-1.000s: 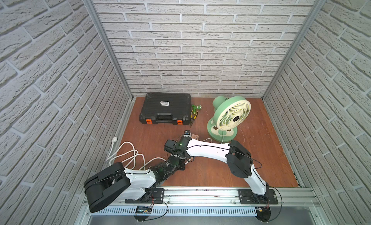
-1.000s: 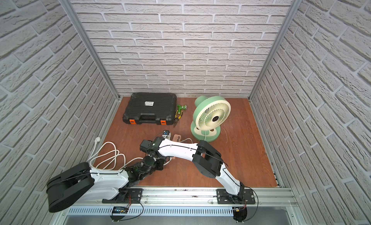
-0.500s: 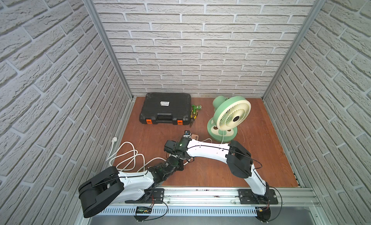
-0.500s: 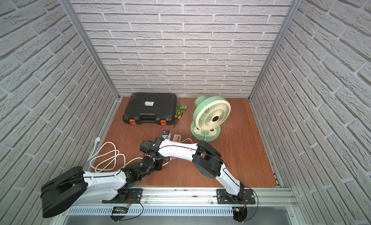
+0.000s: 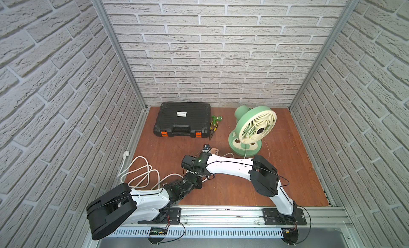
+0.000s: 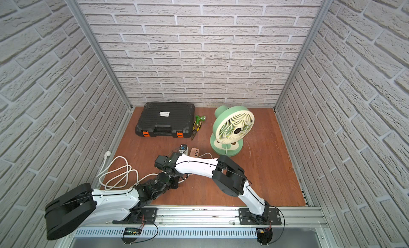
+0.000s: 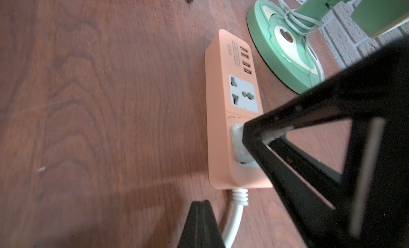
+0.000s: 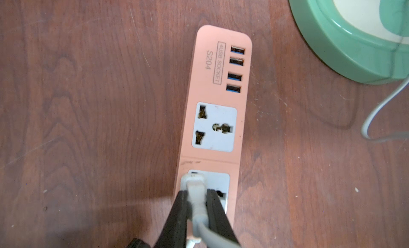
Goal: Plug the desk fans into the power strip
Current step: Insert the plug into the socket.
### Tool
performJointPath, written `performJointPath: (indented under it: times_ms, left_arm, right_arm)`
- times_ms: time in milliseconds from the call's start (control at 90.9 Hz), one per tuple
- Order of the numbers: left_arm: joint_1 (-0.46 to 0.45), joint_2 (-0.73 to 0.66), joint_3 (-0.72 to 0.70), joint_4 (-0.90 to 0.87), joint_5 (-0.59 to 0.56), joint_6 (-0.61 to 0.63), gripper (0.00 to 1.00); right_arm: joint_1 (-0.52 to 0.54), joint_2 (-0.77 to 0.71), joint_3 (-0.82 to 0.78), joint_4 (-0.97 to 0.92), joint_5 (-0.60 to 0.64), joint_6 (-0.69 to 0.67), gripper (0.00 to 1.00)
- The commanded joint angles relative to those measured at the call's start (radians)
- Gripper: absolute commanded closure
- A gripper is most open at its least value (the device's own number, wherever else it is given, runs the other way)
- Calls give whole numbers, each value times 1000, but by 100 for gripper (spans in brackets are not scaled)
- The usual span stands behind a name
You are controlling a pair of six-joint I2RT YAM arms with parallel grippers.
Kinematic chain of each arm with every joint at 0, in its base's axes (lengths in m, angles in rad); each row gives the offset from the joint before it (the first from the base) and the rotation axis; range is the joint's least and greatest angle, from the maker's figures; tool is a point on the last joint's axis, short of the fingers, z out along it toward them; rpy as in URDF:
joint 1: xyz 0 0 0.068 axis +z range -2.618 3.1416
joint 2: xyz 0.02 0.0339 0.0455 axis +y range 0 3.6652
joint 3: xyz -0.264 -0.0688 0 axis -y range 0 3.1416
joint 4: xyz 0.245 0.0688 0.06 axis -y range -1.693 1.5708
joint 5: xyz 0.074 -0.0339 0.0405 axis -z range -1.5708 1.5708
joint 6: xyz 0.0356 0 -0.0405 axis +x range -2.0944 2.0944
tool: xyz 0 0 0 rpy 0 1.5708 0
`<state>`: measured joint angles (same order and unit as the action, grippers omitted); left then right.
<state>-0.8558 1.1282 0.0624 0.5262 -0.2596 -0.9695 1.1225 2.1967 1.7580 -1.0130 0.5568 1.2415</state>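
My right claw (image 8: 195, 211): clamped on small white plastic plug (image 8: 194, 183) of mint-green desk fan (image 5: 254, 127) | plug: in cable-end socket (image 8: 220, 181) of salmon-pink rectangular power strip (image 8: 219, 69) on worktop (image 8: 88, 103) | my left claw (image 7: 200, 216): closed, empty | handling: plug light, stiff, slick; I pinch its flat sides

Right claw (image 8: 197, 204) pinched narrow; left claw (image 7: 200, 211) (just beside) closed.

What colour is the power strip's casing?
Salmon-pink, with white socket faces; the small rectangular plastic power strip shows best in the right wrist view.
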Motion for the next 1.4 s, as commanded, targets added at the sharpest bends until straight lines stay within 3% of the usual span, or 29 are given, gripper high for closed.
performJointPath:
  times_ms: [0, 935, 1386]
  left_arm:
    - [4, -11, -6, 59, -40, -6, 100]
    - [4, -15, 20, 50, -30, 13, 100]
    - [6, -97, 65, -86, -44, 48, 100]
  right_arm:
    - [-9, 130, -92, 24, -202, -33, 98]
    - [-23, 135, -181, 126, -285, -85, 98]
    - [-23, 94, -201, 155, -276, -106, 98]
